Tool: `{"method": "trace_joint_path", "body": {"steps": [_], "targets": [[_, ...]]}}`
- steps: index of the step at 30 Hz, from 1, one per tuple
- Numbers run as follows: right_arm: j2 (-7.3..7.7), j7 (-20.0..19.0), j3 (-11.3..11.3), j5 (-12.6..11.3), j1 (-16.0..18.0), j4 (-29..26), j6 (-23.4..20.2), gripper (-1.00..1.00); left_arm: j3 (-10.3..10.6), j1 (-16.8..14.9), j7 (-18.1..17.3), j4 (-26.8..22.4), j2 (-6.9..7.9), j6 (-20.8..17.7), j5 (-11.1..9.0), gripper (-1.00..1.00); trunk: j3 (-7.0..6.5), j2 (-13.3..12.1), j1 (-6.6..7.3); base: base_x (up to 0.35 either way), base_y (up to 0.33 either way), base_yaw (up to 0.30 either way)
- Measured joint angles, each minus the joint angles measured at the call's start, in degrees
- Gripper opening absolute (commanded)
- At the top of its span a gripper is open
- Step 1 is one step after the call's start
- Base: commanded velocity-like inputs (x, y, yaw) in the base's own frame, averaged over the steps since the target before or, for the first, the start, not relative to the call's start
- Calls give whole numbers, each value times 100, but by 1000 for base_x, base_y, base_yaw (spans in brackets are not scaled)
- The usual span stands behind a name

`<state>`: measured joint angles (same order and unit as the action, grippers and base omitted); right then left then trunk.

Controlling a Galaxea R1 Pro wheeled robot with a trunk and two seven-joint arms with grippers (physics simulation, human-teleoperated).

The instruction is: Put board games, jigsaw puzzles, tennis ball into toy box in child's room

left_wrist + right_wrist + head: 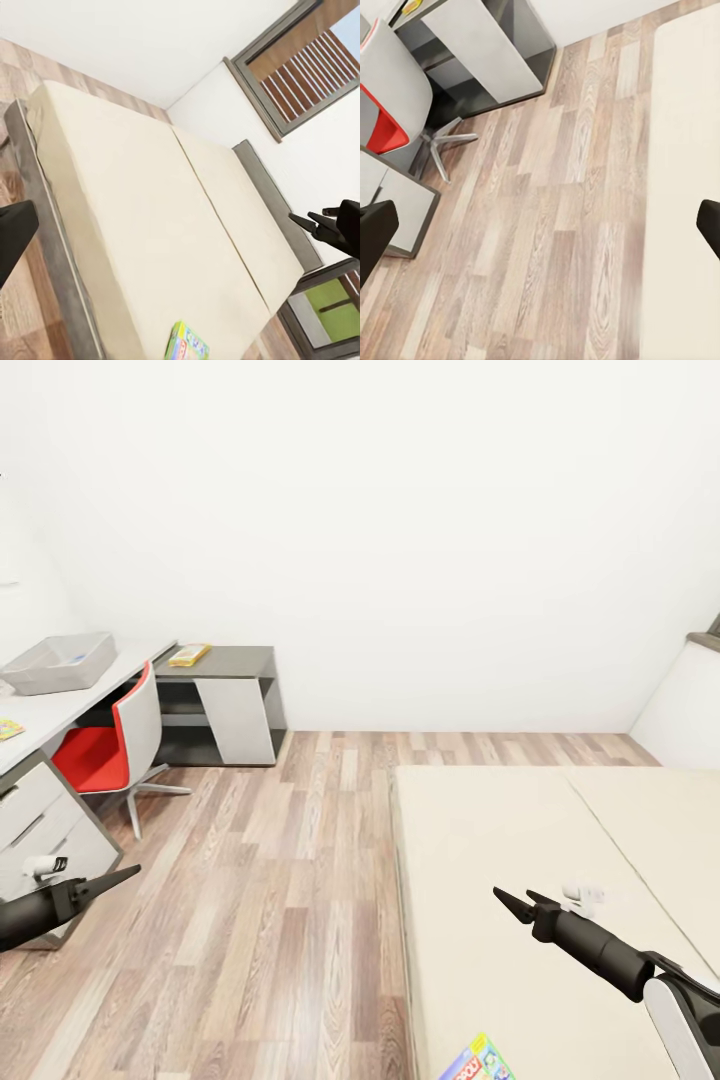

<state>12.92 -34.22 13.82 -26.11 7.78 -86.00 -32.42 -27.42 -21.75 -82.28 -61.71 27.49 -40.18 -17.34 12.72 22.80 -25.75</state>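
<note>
The grey toy box [60, 660] rests on the pale table [60, 710] at the far left. A yellow and white board game [190, 654] lies on the table's lower dark section. A multicoloured flat corner [8, 728] at the frame edge looks like a jigsaw puzzle. A blue multicoloured board game [480, 1060] [187, 343] lies near the bed's [520, 860] close edge. My left gripper [120, 878] [180, 240] hangs open over the floor by the drawers. Over the bed my right gripper [515, 900] [540, 232] is open and empty. The tennis ball is out of view.
A red and white swivel chair [110, 745] [390, 97] stands pushed in at the table. Wood plank floor [280, 880] runs between table and bed. The white wall [400, 560] closes the far side, and a window [300, 67] sits beyond the bed.
</note>
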Motion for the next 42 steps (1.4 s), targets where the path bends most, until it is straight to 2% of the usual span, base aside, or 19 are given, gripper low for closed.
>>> {"method": "trace_joint_path", "body": {"steps": [42], "targets": [[0, 4, 0, 9, 0, 0, 0, 100, 1, 0, -7, -1, 1, 0, 0, 100, 0, 0, 0, 0, 173, 0]]}}
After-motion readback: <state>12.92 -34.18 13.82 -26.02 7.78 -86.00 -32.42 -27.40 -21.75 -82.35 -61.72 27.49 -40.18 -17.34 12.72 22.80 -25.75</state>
